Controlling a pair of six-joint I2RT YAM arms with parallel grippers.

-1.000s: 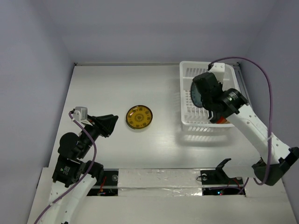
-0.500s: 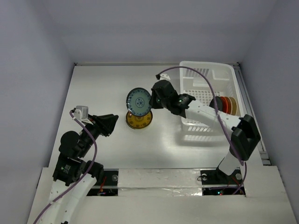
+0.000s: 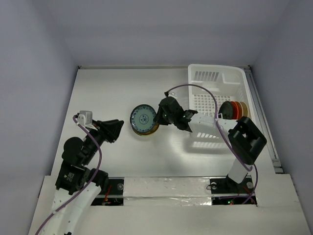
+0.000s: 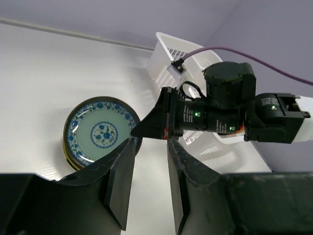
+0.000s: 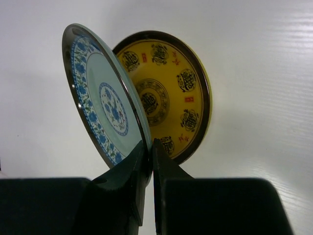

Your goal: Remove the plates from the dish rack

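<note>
My right gripper (image 3: 157,119) is shut on the rim of a pale green plate with blue flowers (image 3: 143,118), holding it tilted just above a patterned yellow plate (image 3: 152,129) that lies on the table. In the right wrist view the gripper (image 5: 150,149) pinches the blue-flowered plate (image 5: 100,100) in front of the yellow plate (image 5: 171,93). The white dish rack (image 3: 200,93) stands at the right and holds black, red and orange plates (image 3: 233,109) on edge. My left gripper (image 3: 116,130) is open and empty, left of the plates; it shows in its wrist view (image 4: 149,161).
The right arm (image 3: 210,125) stretches across the rack's near left corner, with its purple cable (image 3: 195,88) looping over the rack. The table's back edge meets the wall (image 3: 132,66).
My right gripper has carried the blue-flowered plate out of the rack, leftward over the table, and lowered it towards the yellow plate. The left arm has not moved.
</note>
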